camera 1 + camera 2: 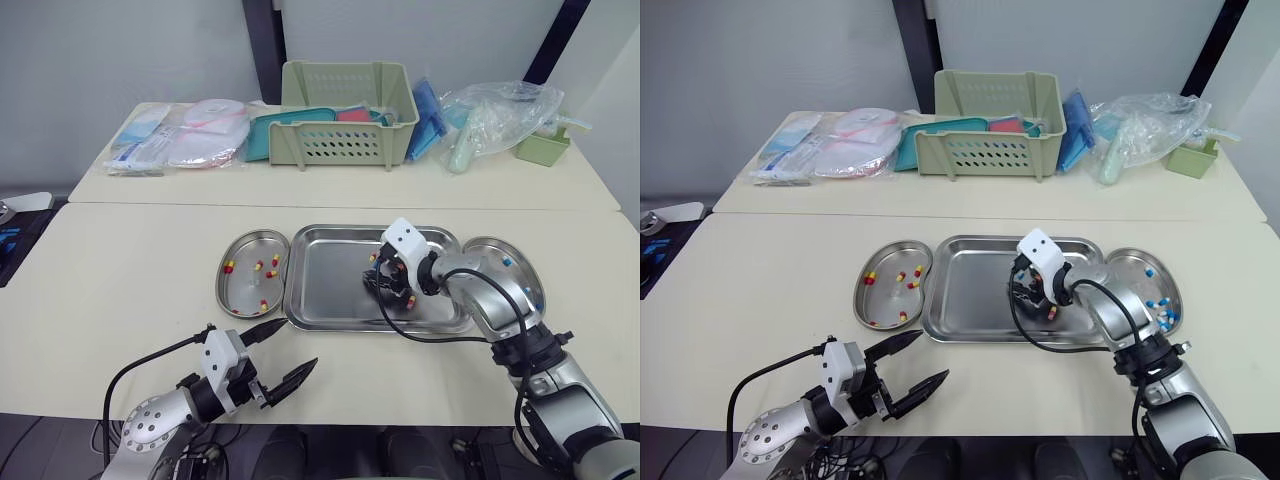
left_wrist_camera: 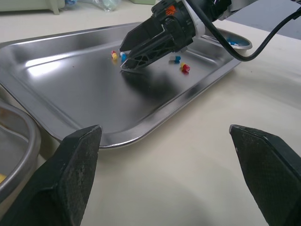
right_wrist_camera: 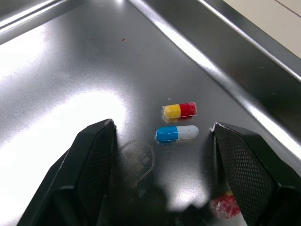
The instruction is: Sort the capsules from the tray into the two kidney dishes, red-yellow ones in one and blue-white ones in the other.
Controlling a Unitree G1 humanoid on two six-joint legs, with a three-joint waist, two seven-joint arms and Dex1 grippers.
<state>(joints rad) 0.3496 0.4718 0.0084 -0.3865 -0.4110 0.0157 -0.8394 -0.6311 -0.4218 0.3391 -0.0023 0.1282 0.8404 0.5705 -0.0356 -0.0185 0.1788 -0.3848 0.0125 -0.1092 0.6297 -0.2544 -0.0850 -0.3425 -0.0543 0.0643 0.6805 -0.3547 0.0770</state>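
Left eye view: a cream table (image 1: 130, 260) before a grey wall (image 1: 120, 50), with packets (image 1: 185, 135) and a green basket (image 1: 345, 115) at the far side. The left claw (image 1: 298, 343) is open above the near edge. The right claw (image 3: 162, 127) is open around a blue-white capsule (image 3: 177, 133) in the tray (image 1: 320, 290).

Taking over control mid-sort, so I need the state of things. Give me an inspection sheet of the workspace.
Surface: cream table, no stray capsules seen.
Job's things: tray holds loose capsules, including a blue-white capsule beside a red-yellow capsule; left kidney dish holds red-yellow ones, right kidney dish blue-white ones.
Clutter: nothing seen on this table.
Tools: right tool open, low in the tray, straddling that pair; left tool open, empty, over the table's near edge.
Cables: black cable loops from the right tool across the tray.
Surroundings: rear table with green basket, packets, plastic bag.
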